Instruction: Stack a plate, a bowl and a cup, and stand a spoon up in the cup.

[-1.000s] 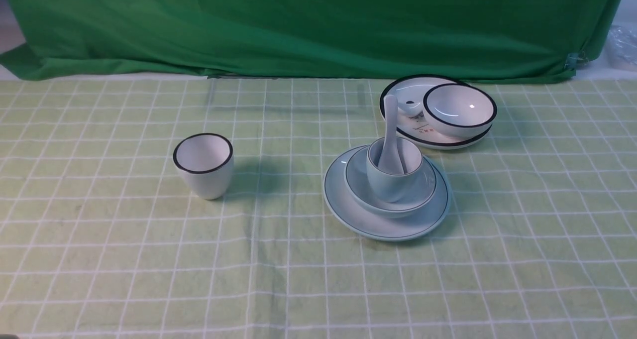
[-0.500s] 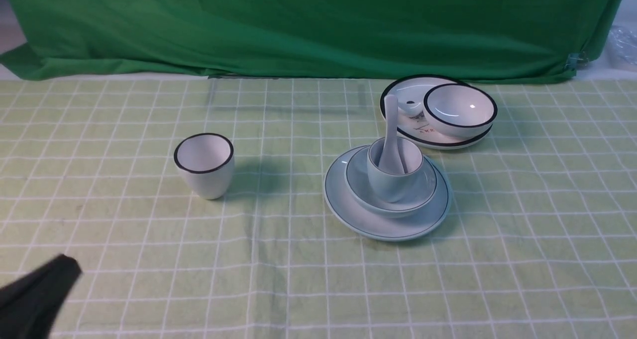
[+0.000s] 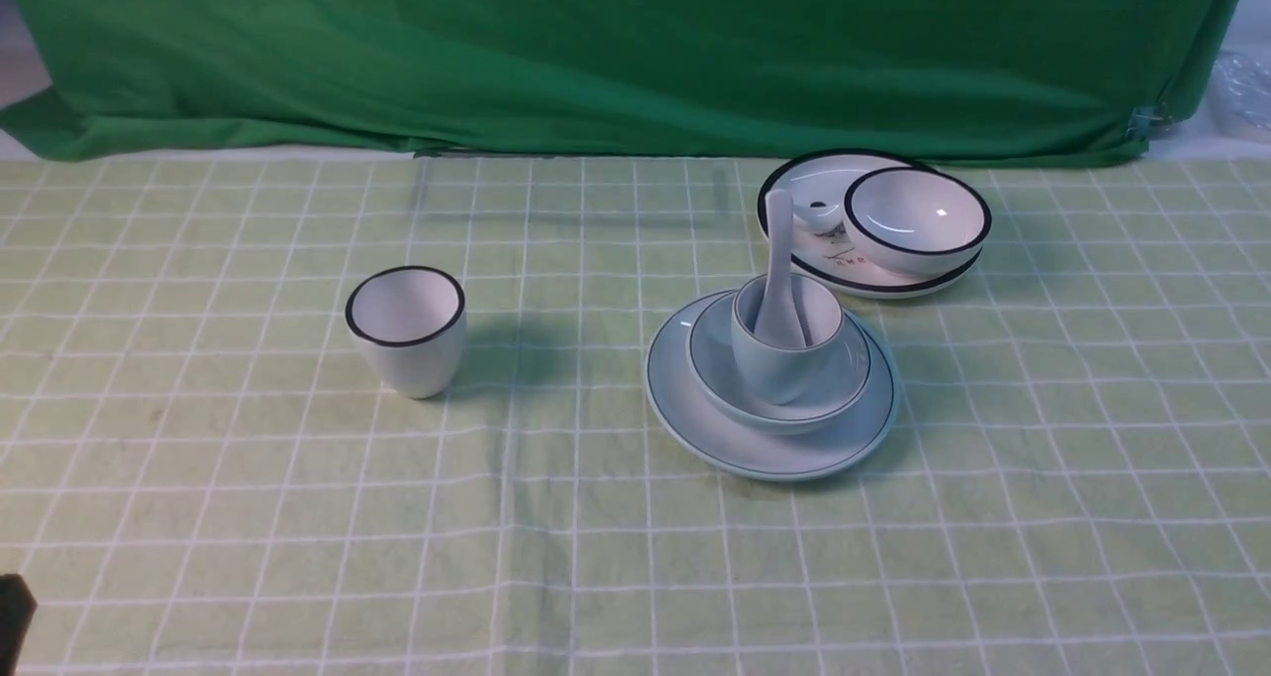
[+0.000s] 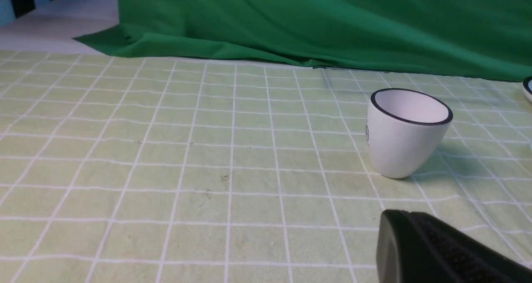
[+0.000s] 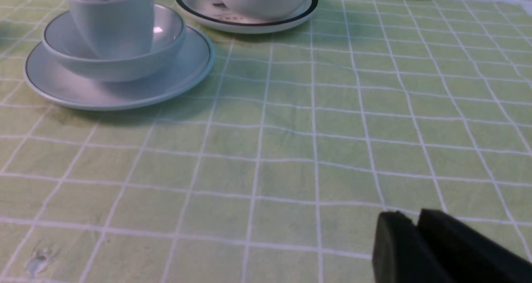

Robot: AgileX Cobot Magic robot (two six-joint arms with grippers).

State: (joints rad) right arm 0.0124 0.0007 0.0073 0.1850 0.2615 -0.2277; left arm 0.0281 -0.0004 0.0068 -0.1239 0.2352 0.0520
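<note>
Stack looks done: plate (image 3: pixel 695 428) on bench (image 3: pixel 248 517) carries bowl (image 3: pixel 844 383), cup (image 3: pixel 779 368) and upright spoon (image 3: pixel 779 259), so left tool (image 4: pixel 440 254) sits closed, empty; right tool (image 5: pixel 415 249) narrow, nothing held.

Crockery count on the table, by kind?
Plates: 2, pale blue-green glazed plate, white black-rimmed plate
Bowls: 2, pale blue-green bowl, white black-rimmed bowl
Cups: 2, pale blue-green cup, white black-rimmed cup
Spoons: 2, white ceramic spoon in the cup, white spoon on the black-rimmed plate
Total: 8
</note>
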